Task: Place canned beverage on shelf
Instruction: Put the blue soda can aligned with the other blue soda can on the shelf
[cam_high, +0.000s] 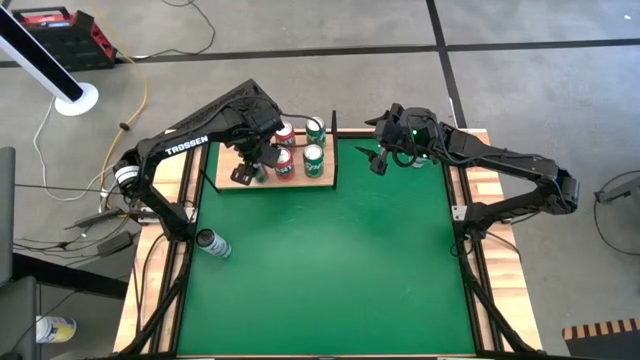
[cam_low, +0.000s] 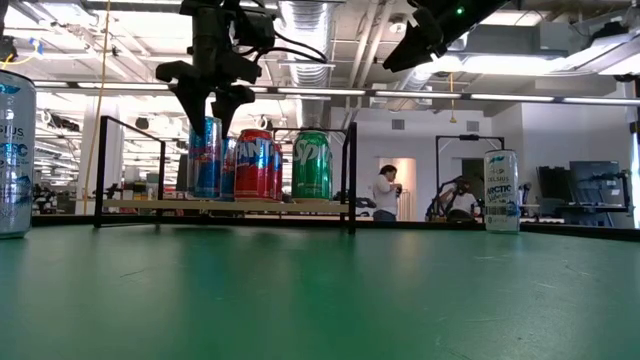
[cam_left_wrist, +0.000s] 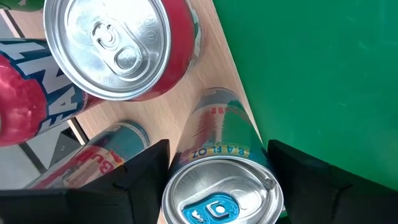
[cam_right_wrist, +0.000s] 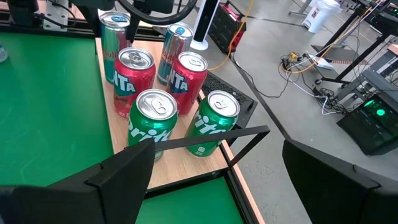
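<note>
Green desk (cam_high: 330, 260). Nearest the camera in the low view, one pale can (cam_low: 14, 153) stands at its left edge; the letters "LUS" show on it. In the high view this can (cam_high: 213, 243) stands upright by the left rail.

One tall white can (cam_low: 500, 191) farther right reads "ARCTIC"; I cannot tell where it stands in the high view.

The shelf (cam_high: 322, 180), a light-wood board with black uprights, sits at the far side of the desk, left of centre. Count on it: six cans.
- Two green Sprite cans (cam_right_wrist: 151, 123) nearest the black upright.
- Two red Fanta cans (cam_right_wrist: 134, 81) to the left of them.
- Two slim red-and-blue cans (cam_right_wrist: 174, 50) at the far left end; brand unreadable.

Left pincer (cam_left_wrist: 217, 180) hangs straight down over one slim can (cam_left_wrist: 219, 180), fingers (cam_left_wrist: 146, 171) apart on either side of its top. Whether they touch it I cannot tell. "OZ" reads on the can.

Right pincer (cam_high: 380, 158) hovers above the desk just right of the shelf, fingers wide apart, holding nothing.

Background: two people are far off in the room.
</note>
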